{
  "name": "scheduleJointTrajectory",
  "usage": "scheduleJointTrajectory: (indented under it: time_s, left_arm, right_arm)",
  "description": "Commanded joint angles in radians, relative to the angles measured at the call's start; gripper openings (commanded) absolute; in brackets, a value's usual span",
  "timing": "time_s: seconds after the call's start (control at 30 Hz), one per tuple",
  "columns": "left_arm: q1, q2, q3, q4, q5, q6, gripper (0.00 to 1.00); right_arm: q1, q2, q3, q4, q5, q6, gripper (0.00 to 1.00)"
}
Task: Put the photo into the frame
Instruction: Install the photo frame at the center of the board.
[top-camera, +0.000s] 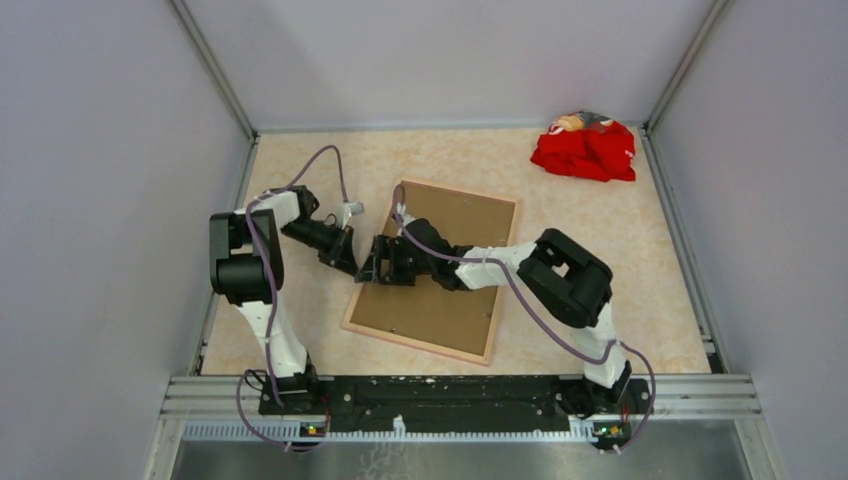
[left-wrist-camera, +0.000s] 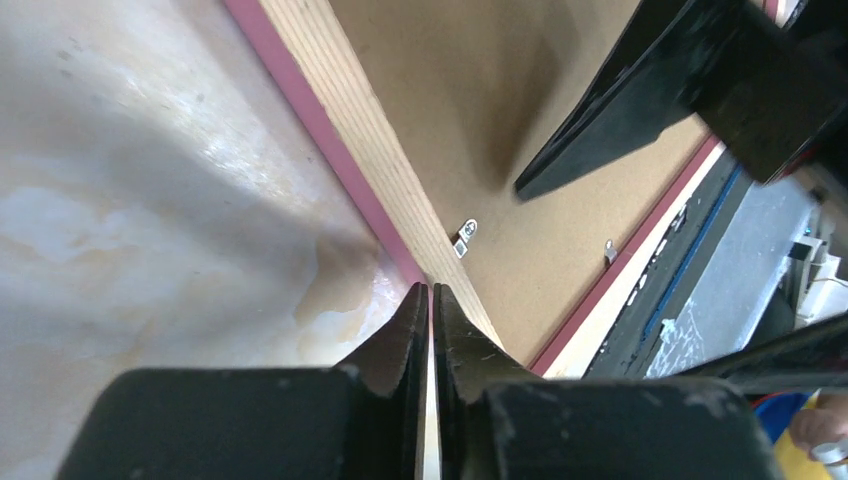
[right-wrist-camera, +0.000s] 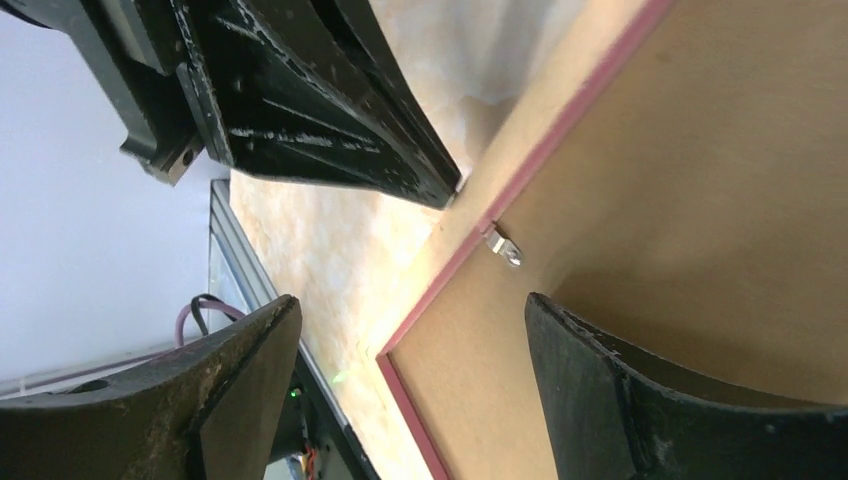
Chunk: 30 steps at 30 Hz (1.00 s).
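Frame (left-wrist-camera: 350, 130), brown back up; left hand (left-wrist-camera: 432, 290) closed empty, right hand (right-wrist-camera: 412, 320) spread.

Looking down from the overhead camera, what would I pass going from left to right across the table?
left gripper → frame, lying back side up → red cloth in the far right corner.

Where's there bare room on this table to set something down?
Bare table: between the frame and right wall, nearer than the red cloth; also along the back wall. Crowded: frame's left edge, where left gripper and right gripper meet.
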Motion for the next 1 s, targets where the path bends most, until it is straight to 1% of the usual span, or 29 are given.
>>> scheduleJointTrajectory:
  time_s: [0.0,0.1,0.2,0.33,0.4,0.5,0.63,0.7,0.87,0.97]
  left_arm:
    - [0.013,0.008,0.092,-0.015,0.033,0.020,0.13]
    - [0.012,0.039,0.157,-0.001,0.054,-0.031,0.27]
    - [0.011,0.106,0.251,-0.001,0.093,-0.074,0.29]
    - [-0.004,0.203,0.358,-0.029,0.158,-0.104,0.32]
    - [-0.016,0.232,0.384,-0.026,0.178,-0.119,0.33]
    - [-0.039,0.255,0.393,0.002,0.169,-0.146,0.34]
    - [-0.051,0.275,0.405,0.011,0.174,-0.161,0.33]
    - [-0.054,0.283,0.407,0.018,0.170,-0.167,0.31]
    - [-0.056,0.294,0.390,0.039,0.143,-0.179,0.19]
    - [-0.057,0.286,0.371,0.050,0.136,-0.178,0.17]
  right_arm:
    - [-0.090,-0.170,-0.067,0.040,-0.010,-0.041,0.85]
    - [-0.157,-0.219,-0.107,0.014,-0.021,-0.076,0.89]
    - [-0.221,-0.225,-0.109,-0.018,-0.031,-0.114,0.90]
    - [-0.266,-0.173,-0.041,-0.079,-0.046,-0.182,0.91]
    - [-0.276,-0.125,0.008,-0.102,-0.052,-0.221,0.91]
    - [-0.290,-0.060,0.088,-0.124,-0.064,-0.243,0.90]
    - [-0.306,0.020,0.166,-0.126,-0.085,-0.241,0.89]
    - [-0.311,0.057,0.204,-0.123,-0.097,-0.235,0.89]
    - [-0.316,0.150,0.303,-0.126,-0.127,-0.215,0.86]
    - [-0.316,0.199,0.356,-0.144,-0.129,-0.210,0.85]
